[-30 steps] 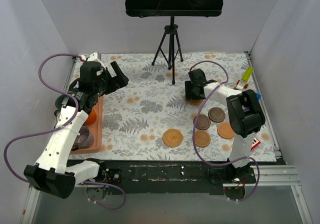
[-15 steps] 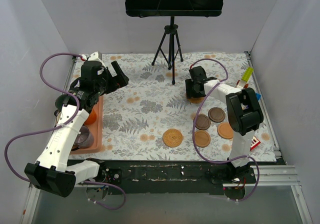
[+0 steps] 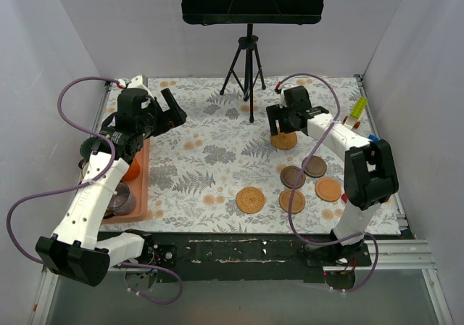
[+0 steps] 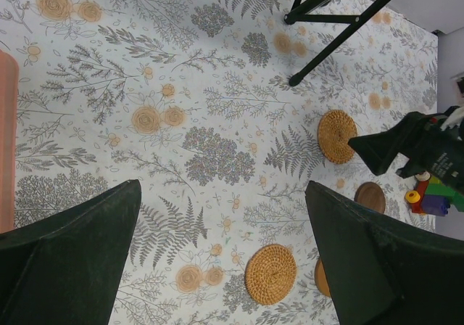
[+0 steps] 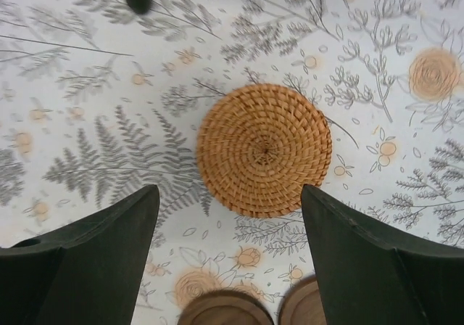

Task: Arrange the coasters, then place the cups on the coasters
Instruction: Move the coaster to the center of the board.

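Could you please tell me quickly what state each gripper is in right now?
Left gripper: open, holding nothing.
Right gripper: open, holding nothing, directly above a woven coaster that lies flat.

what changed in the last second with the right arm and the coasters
The right gripper opened and let go of the far rattan coaster, then drew up and away from it. That coaster now lies flat and uncovered. The left gripper stayed open and in place, and the near rattan coaster did not move.
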Tool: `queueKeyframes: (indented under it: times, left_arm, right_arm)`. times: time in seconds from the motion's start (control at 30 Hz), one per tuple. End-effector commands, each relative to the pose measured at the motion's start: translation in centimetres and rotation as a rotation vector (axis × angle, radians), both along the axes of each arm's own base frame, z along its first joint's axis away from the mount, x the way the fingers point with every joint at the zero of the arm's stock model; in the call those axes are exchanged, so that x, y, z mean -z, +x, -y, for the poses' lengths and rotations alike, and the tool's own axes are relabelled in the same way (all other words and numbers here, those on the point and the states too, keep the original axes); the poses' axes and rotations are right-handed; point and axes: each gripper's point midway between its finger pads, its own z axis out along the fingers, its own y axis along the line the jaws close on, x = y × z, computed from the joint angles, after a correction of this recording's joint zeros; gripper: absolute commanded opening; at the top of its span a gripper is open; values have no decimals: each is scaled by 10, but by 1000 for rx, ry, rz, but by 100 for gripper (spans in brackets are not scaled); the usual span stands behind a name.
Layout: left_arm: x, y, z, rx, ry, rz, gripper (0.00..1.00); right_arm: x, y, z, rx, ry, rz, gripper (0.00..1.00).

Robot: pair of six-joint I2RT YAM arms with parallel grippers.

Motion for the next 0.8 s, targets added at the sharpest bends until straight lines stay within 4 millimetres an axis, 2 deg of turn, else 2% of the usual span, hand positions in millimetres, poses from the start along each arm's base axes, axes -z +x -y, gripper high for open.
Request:
queueKeyframes:
  times: [0.0, 0.13, 0.27, 0.37, 0.5, 0.63, 0.77]
  left_arm:
    - [-12, -6, -2, 1, -4, 32, 98]
    - [-10, -12, -3, 7, -5, 26, 98]
    - [-6, -18, -1, 23, -14, 17, 98]
    - [-3, -23, 2, 34, -31, 6, 98]
    - [1, -27, 3, 41, -39, -1, 98]
    - [6, -30, 10, 72, -58, -12, 98]
    - [3, -28, 12, 81, -44, -2, 98]
  right_arm:
    - [-57, -9, -31, -160, 86, 129, 87]
    - [-63, -48, -49, -225, 78, 132, 88]
    - [-62, -101, -80, -323, 18, 158, 87]
    - [-47, -137, -99, -366, 53, 117, 86]
    - [-27, -173, -119, -434, 18, 68, 88]
    - [0, -199, -132, -482, -50, -2, 90]
    - [17, -215, -139, -508, -72, -46, 91]
